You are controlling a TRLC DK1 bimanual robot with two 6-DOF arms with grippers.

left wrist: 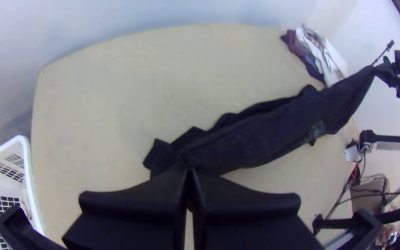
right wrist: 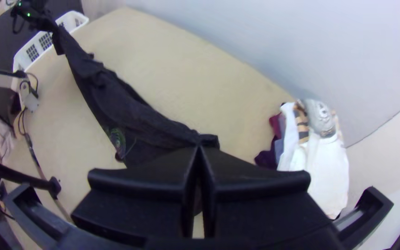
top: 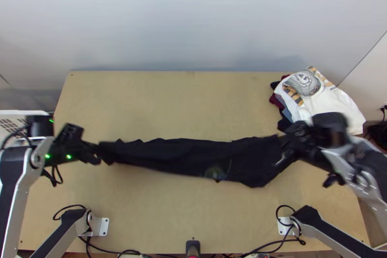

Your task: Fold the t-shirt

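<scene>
The jaws of my left gripper (left wrist: 190,170) and right gripper (right wrist: 200,150) are closed on opposite ends of the shirt (top: 179,155), strung over the bench (top: 169,108), probably raised. I'd lower it slowly, tension even, smoothing the bunching.

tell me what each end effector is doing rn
Left end effector: closed, holding the black t-shirt.
Right end effector: closed, holding the same t-shirt.
</scene>
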